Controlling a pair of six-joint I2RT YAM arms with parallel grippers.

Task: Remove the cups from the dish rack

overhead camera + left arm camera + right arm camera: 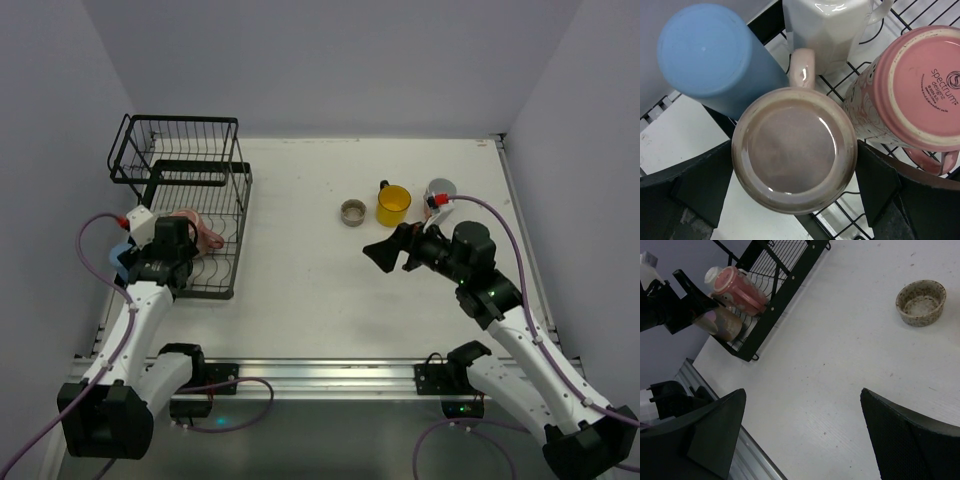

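Observation:
In the lower tray of the black wire dish rack (190,165) several cups stand upside down. My left gripper (794,167) is open, with its fingers (705,182) on either side of a beige mug (794,150). I cannot tell whether they touch it. Around that mug are a light blue cup (710,55), a white mug (832,30) and a pink mug (920,90). On the table stand a yellow mug (393,205), a small speckled cup (352,212) and a grey cup (440,190). My right gripper (385,252) hangs open over bare table (802,392), holding nothing.
The rack's upper basket (180,140) rises behind the cups. A metal rail (320,375) runs along the near table edge. Grey walls close in the left, back and right sides. The speckled cup (921,302) lies just ahead of my right gripper.

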